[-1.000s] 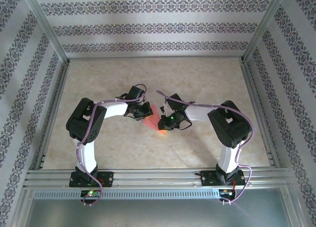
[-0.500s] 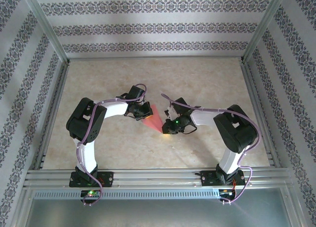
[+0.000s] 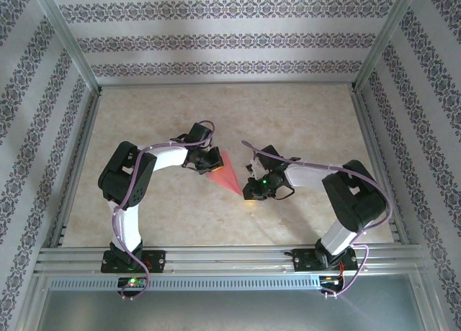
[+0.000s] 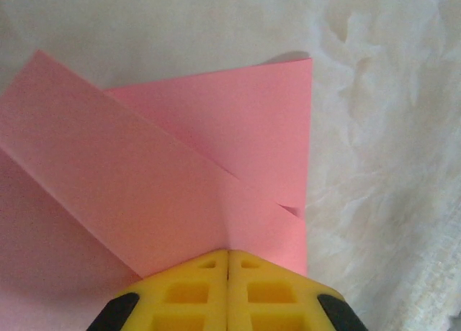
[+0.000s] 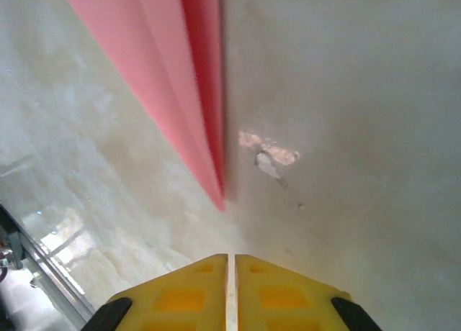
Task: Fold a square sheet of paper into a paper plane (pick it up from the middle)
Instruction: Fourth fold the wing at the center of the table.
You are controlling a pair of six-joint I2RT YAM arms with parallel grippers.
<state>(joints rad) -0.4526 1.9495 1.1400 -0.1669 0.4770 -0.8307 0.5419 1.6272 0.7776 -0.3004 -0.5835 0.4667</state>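
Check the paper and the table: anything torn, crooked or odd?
Two small things. A pale, chipped-looking scuff marks the table just beside the pointed tip of the paper plane. In the left wrist view its folded flaps overlap unevenly, one corner poking out. No tear visible.

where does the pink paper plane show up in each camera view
Top external: the paper plane lies mid-table between the left gripper and the right gripper, nose toward the right one.
Left wrist: its wide layered end covers the left and centre, above the yellow fingertips.
Right wrist: its narrow nose runs from top left down to centre.
Shared landmark: the pale marbled table beneath it.
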